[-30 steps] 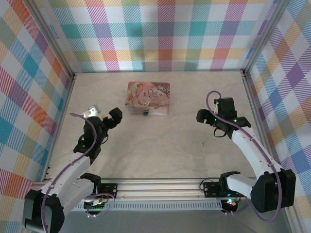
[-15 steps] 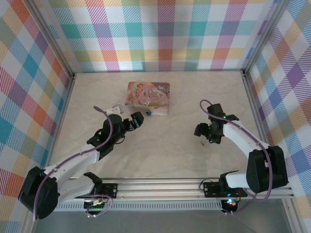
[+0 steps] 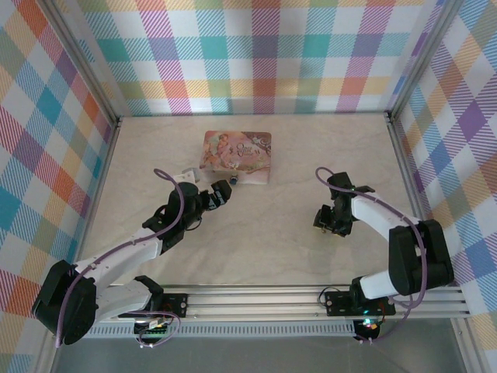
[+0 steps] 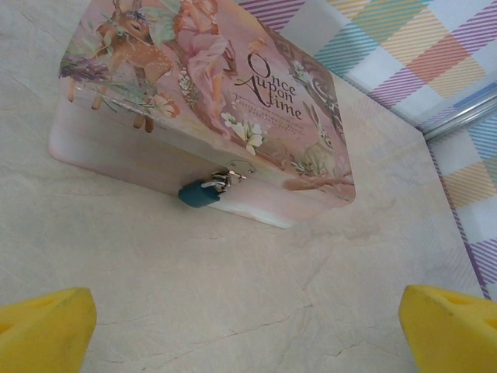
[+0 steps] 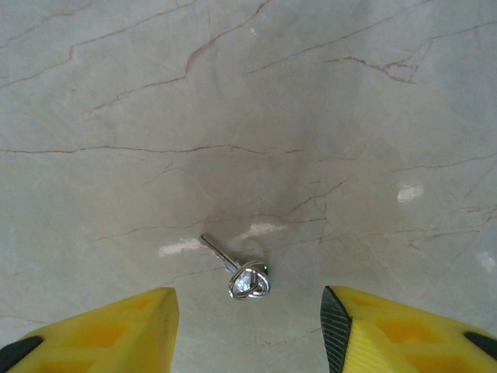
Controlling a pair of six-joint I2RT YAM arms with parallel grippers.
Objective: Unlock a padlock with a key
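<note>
A small blue padlock (image 4: 199, 193) with a thin metal shackle hangs on the front latch of the pink picture tin (image 4: 210, 85). In the top view the padlock (image 3: 233, 180) is a dark dot at the tin's (image 3: 238, 153) near edge. My left gripper (image 3: 220, 194) stands open just short of it, and its yellow fingertips (image 4: 46, 330) flank bare table. The key (image 5: 245, 276), a thin metal shaft with a ring, lies flat on the table. My right gripper (image 5: 248, 326) is low over it, jaws apart on either side, touching nothing; the top view shows this gripper (image 3: 326, 220) right of centre.
The table is pale marble-patterned, walled by plaid panels at the back and both sides. An aluminium rail (image 3: 256, 299) with the arm bases runs along the near edge. The tin sits at the back centre, with bare table between the two arms.
The left arm has reached rightward to just short of the padlock. The right arm has swung down and inward over the key, and its jaws have narrowed around it.
</note>
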